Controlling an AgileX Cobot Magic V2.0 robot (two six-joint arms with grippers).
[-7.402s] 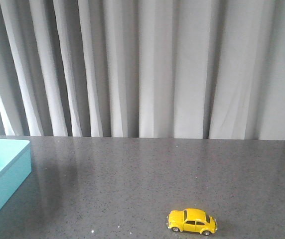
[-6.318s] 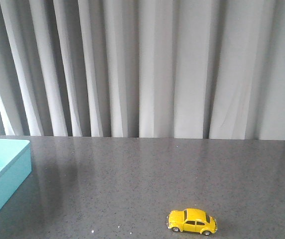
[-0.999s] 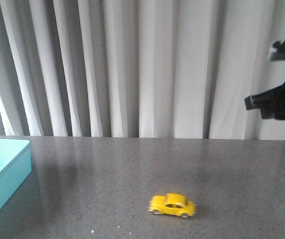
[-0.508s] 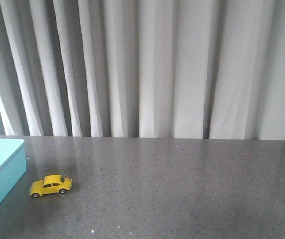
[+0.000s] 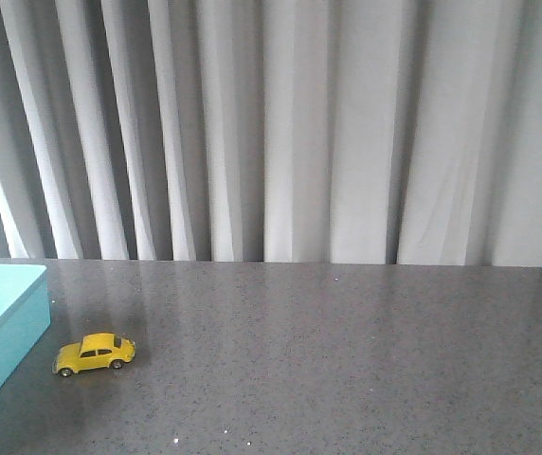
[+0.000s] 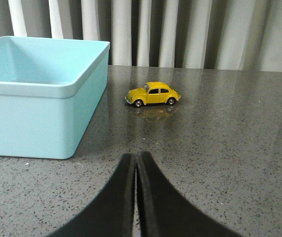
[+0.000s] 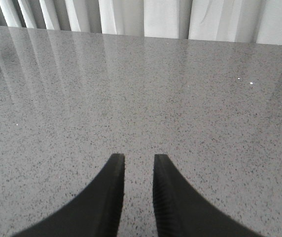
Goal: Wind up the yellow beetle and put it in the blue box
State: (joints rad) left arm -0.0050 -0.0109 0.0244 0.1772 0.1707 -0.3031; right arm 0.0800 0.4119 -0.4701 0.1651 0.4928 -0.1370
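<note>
Your left fingers (image 6: pixel 136 197) are pressed together with nothing between them, 2 black blades meeting in a thin seam, hanging low over the counter (image 6: pixel 220 148). Your right fingers (image 7: pixel 138 197) stand slightly apart, a narrow strip of counter showing through the gap, and they hold nothing. Ribbed grip pads show on the inner face of the right-hand blade in that view.

The yellow beetle (image 5: pixel 94 354) sits on its wheels on the dark grey speckled counter, on the left side of the front view. It is side-on to that camera. It stands just beside the blue box (image 5: pixel 6 322), close to the box's wall but not touching it, with a strip of bare counter between them.

In the left wrist view the yellow beetle (image 6: pixel 152 94) appears beyond the closed fingers, well apart from them, with a faint reflection under it on the glossy surface. Dark windows and small wheels with pale hubs are visible. The blue box (image 6: pixel 42 89) fills 1 side of that view, open at the top, with a rounded rim and plain turquoise walls. What shows of its inside holds nothing.

The right wrist view shows only speckled grey counter ahead of the fingers. Pale grey pleated curtains (image 5: pixel 280 133) hang behind the counter in all 3 views.
</note>
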